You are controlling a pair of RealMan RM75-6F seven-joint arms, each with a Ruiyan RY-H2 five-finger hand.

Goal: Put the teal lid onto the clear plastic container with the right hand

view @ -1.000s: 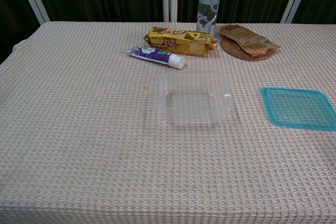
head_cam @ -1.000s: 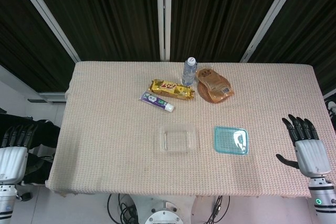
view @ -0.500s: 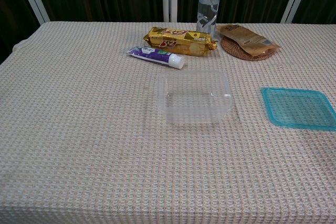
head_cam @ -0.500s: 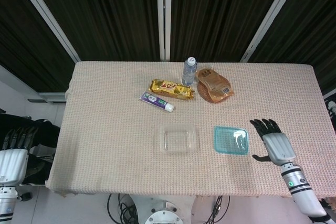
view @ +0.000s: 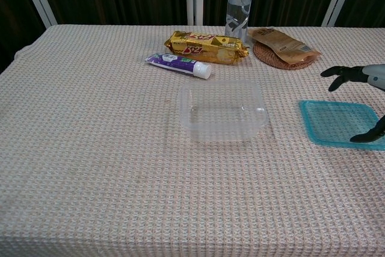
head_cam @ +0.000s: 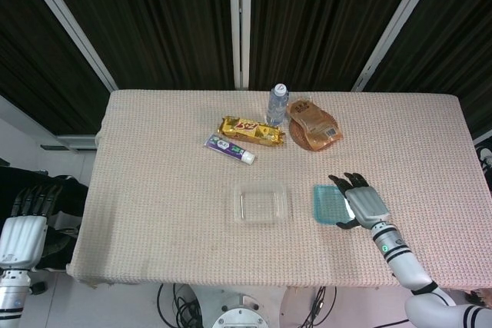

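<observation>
The teal lid (head_cam: 326,205) (view: 334,121) lies flat on the cloth, right of the clear plastic container (head_cam: 261,203) (view: 222,111), which stands open in the middle of the table. My right hand (head_cam: 359,200) (view: 360,87) hovers over the lid's right half with its fingers spread and nothing in them; the thumb reaches down near the lid's front right edge. My left hand (head_cam: 24,224) hangs off the table's left side, fingers extended, holding nothing; the chest view does not show it.
At the back stand a water bottle (head_cam: 277,104) (view: 239,6), a gold snack pack (head_cam: 251,131) (view: 206,47), a toothpaste tube (head_cam: 229,148) (view: 179,65) and a brown pouch on a woven coaster (head_cam: 314,124) (view: 285,46). The table's right edge (head_cam: 477,174) lies beyond my right hand.
My right hand has moved left from above the table's right part to above the teal lid, and now shows in the chest view. Lid, container and left hand stay put.
</observation>
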